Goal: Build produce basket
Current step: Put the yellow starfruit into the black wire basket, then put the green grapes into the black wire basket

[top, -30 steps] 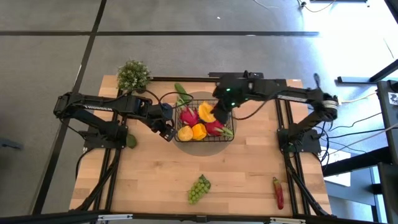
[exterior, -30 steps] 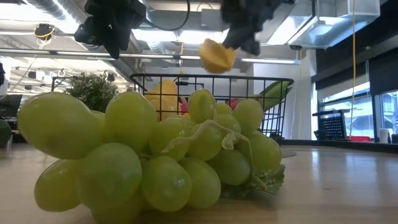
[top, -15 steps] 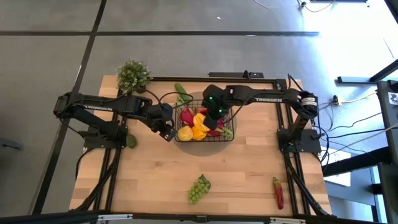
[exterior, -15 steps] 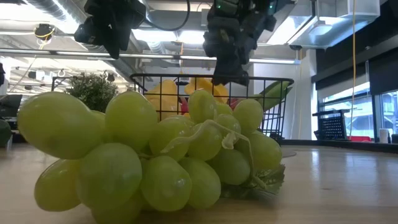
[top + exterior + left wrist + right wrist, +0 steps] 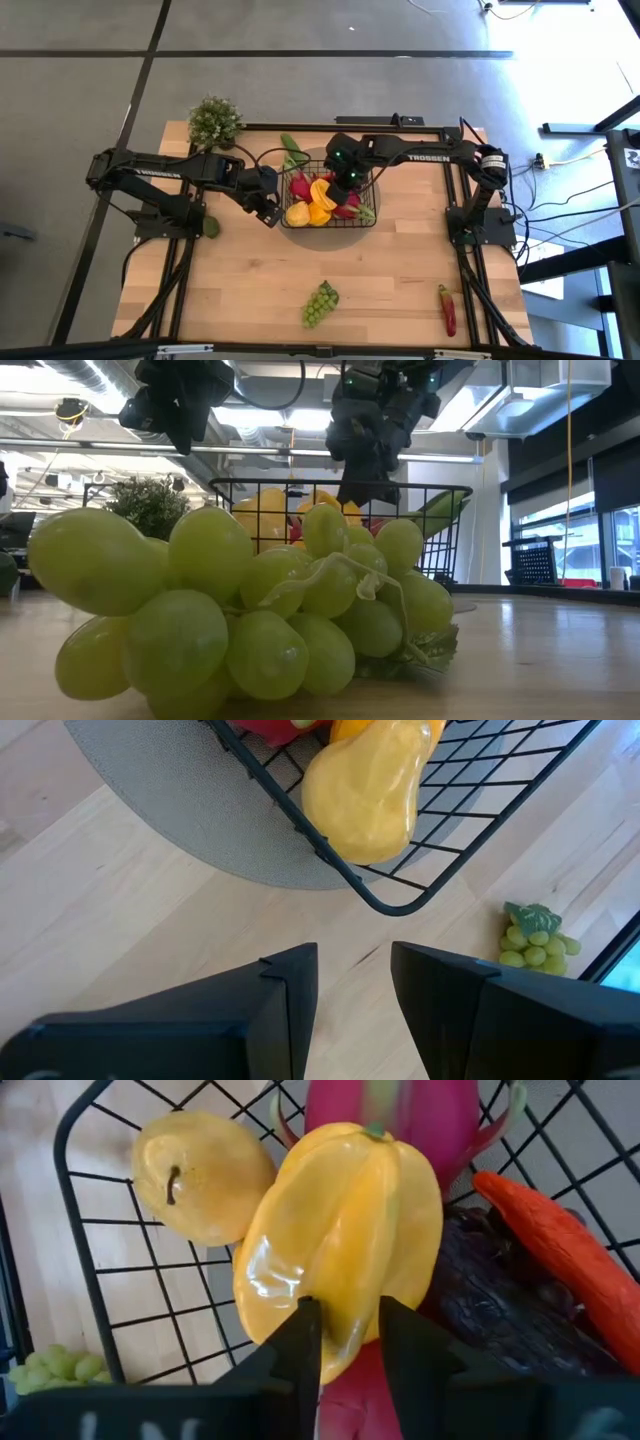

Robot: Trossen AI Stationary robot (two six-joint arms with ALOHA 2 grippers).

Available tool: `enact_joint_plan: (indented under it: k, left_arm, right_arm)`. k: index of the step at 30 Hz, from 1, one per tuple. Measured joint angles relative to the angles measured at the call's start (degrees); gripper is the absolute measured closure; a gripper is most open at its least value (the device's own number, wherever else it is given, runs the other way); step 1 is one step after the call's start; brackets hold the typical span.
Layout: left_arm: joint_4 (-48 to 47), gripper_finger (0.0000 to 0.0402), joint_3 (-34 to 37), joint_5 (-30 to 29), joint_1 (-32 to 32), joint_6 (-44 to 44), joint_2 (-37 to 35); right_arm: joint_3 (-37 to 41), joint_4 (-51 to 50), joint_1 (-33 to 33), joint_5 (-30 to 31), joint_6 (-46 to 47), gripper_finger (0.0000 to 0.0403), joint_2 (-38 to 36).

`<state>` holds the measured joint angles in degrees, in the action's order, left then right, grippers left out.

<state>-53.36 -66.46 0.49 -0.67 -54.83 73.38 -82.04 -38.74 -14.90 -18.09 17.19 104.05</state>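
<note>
Wooden slatted surface (image 5: 250,290), framed by black rails, on a grey floor with dark seams.

Item: basket (image 5: 365,218), black wire mesh, on a round grey mat (image 5: 180,830) at the far middle of the surface. Contents: yellow pepper (image 5: 340,1230), ribbed, near the centre; yellow pear-shaped fruit (image 5: 365,790) at the corner nearest the left arm; two pink dragon fruits (image 5: 303,185); dark purple eggplant (image 5: 500,1320); orange carrot (image 5: 555,1245) lying on the eggplant.

Item: green cucumber (image 5: 291,150), leaning over the basket's far left edge.

Item: green grapes (image 5: 319,303), loose on the near middle of the surface, well apart from the basket.

Item: red chili (image 5: 447,310), near right corner of the surface.

Item: potted plant (image 5: 214,120), bushy green, far left corner.

Item: right claw (image 5: 348,1338), low over the basket centre, fingers narrowly parted with their tips at the yellow pepper; whether they grip it cannot be told.

Item: left claw (image 5: 352,982), hovering just outside the basket's left near corner, fingers a narrow gap apart, holding nothing.
</note>
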Motion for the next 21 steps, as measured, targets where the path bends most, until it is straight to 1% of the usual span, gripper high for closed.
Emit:
enact_joint_plan:
  k: [5,10,16,21]
  left_arm:
    - [-0.31,0.0285,0.00,0.01,0.00,-0.81,0.00]
    - [-1.01,0.0285,0.00,0.02,-0.02,-2.17,0.00]
    - [-7.95,0.0285,0.00,0.02,-0.13,-8.81,0.00]
    - [-15.38,0.0285,0.02,0.02,-2.21,-13.22,-0.11]
  right_arm:
    - [-2.18,-2.11,0.02,-0.12,-0.94,0.0308,-0.01]
    - [-7.40,-7.13,0.50,4.91,-3.55,0.0307,-0.26]
    - [-14.76,-15.32,2.13,12.87,-6.68,0.0307,-0.55]
    - [-21.04,-21.97,3.90,13.53,-9.82,0.0307,-1.20]
